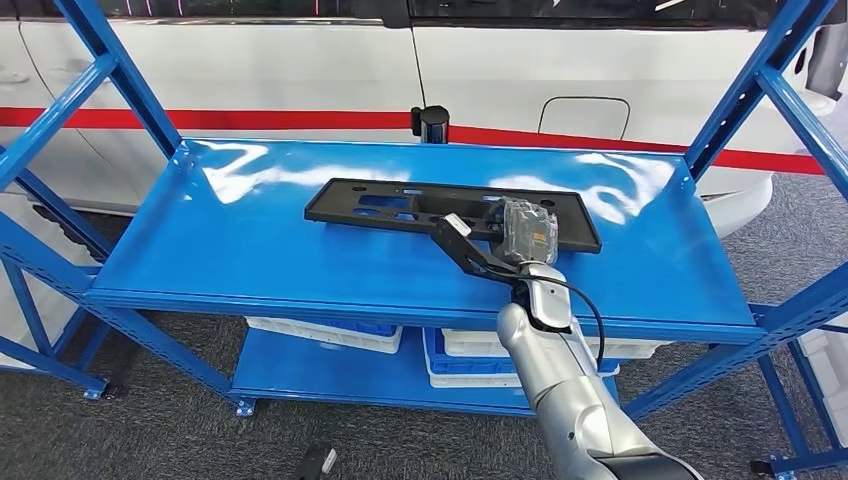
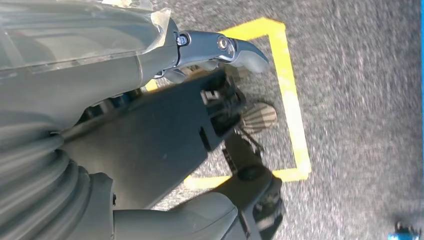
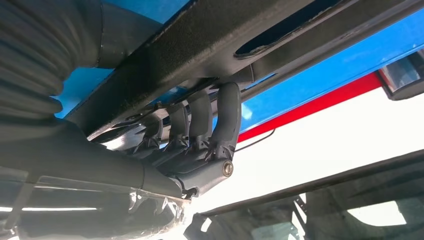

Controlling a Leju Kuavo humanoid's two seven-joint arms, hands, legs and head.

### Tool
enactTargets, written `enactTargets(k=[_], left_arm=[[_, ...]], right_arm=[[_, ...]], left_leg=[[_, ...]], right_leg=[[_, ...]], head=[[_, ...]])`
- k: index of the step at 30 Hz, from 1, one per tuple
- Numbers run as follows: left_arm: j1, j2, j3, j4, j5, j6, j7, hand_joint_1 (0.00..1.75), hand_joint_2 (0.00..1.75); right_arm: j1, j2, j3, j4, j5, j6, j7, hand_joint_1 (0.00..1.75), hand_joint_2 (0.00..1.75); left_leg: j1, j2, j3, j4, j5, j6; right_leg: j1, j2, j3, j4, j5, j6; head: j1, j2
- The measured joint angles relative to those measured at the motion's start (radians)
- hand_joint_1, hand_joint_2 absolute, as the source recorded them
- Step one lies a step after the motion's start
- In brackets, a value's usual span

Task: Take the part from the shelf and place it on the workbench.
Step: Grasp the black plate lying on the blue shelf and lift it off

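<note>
The part (image 1: 400, 205), a long flat black plastic panel with cut-outs, lies across the middle of the blue shelf's top board (image 1: 220, 240). My right arm reaches over the shelf's front edge, and my right hand (image 1: 525, 235), wrapped in clear film, sits on the panel's right end. In the right wrist view its fingers (image 3: 222, 120) curl around the edge of the part (image 3: 200, 45), gripping it. My left hand (image 2: 100, 75) hangs above the grey floor with its fingers (image 2: 240, 50) stretched out, holding nothing.
Slanted blue uprights (image 1: 745, 100) frame both ends of the shelf. White and blue bins (image 1: 470, 355) sit on the lower board. A white car with a red stripe (image 1: 250, 118) stands close behind. A yellow tape square (image 2: 292, 100) marks the floor below my left hand.
</note>
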Motion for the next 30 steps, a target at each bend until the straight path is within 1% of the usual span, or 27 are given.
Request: enactTargets(k=[4, 5, 7, 10, 13, 15, 18, 20, 24, 28, 30], left_arm=[[0.001, 0.012, 0.02, 0.0, 0.07, 0.049, 0.028, 0.0, 1.75], [0.002, 0.014, 0.031, 0.0, 0.092, 0.069, 0.03, 0.0, 1.75], [0.003, 0.019, 0.059, 0.0, 0.139, 0.123, 0.025, 0.0, 1.75], [0.009, 0.027, 0.105, 0.001, 0.184, 0.193, 0.013, 0.0, 1.75], [0.017, 0.035, 0.14, 0.002, 0.203, 0.225, 0.0, 0.0, 1.75], [0.026, 0.038, 0.158, 0.002, 0.214, 0.241, -0.033, 0.0, 1.75], [0.053, 0.041, 0.192, 0.002, 0.251, 0.287, -0.105, 0.0, 1.75], [0.072, 0.044, 0.214, 0.002, 0.272, 0.318, -0.126, 0.0, 1.75], [0.098, 0.054, 0.249, 0.002, 0.292, 0.349, -0.145, 0.0, 1.75], [0.113, 0.07, 0.27, 0.002, 0.299, 0.36, -0.143, 0.0, 1.75], [0.12, 0.076, 0.277, 0.002, 0.302, 0.368, -0.136, 0.0, 1.75]], right_arm=[[-0.004, 0.037, 0.01, -0.001, -0.013, -0.031, -0.025, 1.75, 1.75], [-0.006, 0.047, 0.019, -0.003, -0.038, -0.034, -0.032, 1.75, 1.75], [-0.011, 0.067, 0.069, -0.015, -0.138, -0.036, -0.03, 1.75, 1.75], [-0.022, 0.077, 0.198, -0.048, -0.304, -0.036, -0.012, 1.75, 1.75], [-0.031, 0.077, 0.317, -0.083, -0.38, -0.036, 0.0, 1.75, 1.75], [-0.032, 0.077, 0.379, -0.101, -0.422, -0.036, -0.002, 1.75, 1.75], [-0.032, 0.078, 0.488, -0.141, -0.545, -0.022, -0.015, 1.75, 1.75], [-0.031, 0.078, 0.561, -0.178, -0.621, -0.002, -0.018, 1.75, 1.75], [-0.027, 0.078, 0.716, -0.266, -0.768, 0.029, -0.008, 1.75, 1.75], [-0.027, 0.078, 0.853, -0.356, -0.864, 0.049, 0.003, 1.75, 1.75], [-0.028, 0.078, 0.906, -0.397, -0.889, 0.055, 0.004, 1.75, 1.75]], left_leg=[[0.001, 0.003, -0.001, 0.0, 0.0, 0.0], [0.001, 0.003, -0.001, 0.0, 0.001, 0.0], [0.002, 0.004, -0.001, 0.0, 0.001, 0.0], [0.003, 0.004, -0.002, 0.0, 0.001, 0.0], [0.003, 0.004, -0.003, 0.0, 0.0, 0.0], [0.003, 0.003, -0.004, 0.0, 0.0, 0.0], [0.002, 0.004, -0.004, 0.0, 0.0, 0.0], [0.002, 0.004, -0.004, 0.0, 0.0, 0.0], [0.002, 0.004, -0.006, 0.0, 0.0, 0.0], [0.003, 0.004, -0.006, 0.0, 0.0, 0.0], [0.003, 0.004, -0.006, -0.001, 0.0, -0.001]], right_leg=[[0.0, 0.003, 0.0, 0.0, 0.0, 0.0], [0.0, 0.004, -0.001, 0.001, 0.0, 0.0], [0.0, 0.004, -0.001, 0.001, 0.0, 0.0], [0.001, 0.004, -0.002, 0.001, 0.0, 0.0], [0.002, 0.004, -0.002, 0.001, 0.0, 0.0], [0.002, 0.004, -0.002, 0.001, 0.0, 0.0], [0.002, 0.004, -0.003, 0.0, 0.0, 0.0], [0.002, 0.005, -0.003, 0.0, 0.0, 0.0], [0.002, 0.005, -0.004, 0.0, 0.0, 0.0], [0.002, 0.005, -0.005, 0.0, 0.0, 0.0], [0.002, 0.005, -0.005, 0.0, 0.0, 0.0]], head=[[0.0, 0.0], [0.0, 0.0], [0.0, 0.0], [0.0, 0.0], [0.0, 0.0], [0.0, 0.0], [0.0, 0.0], [0.0, 0.0], [0.0, 0.0], [0.0, 0.0], [0.0, 0.0]])
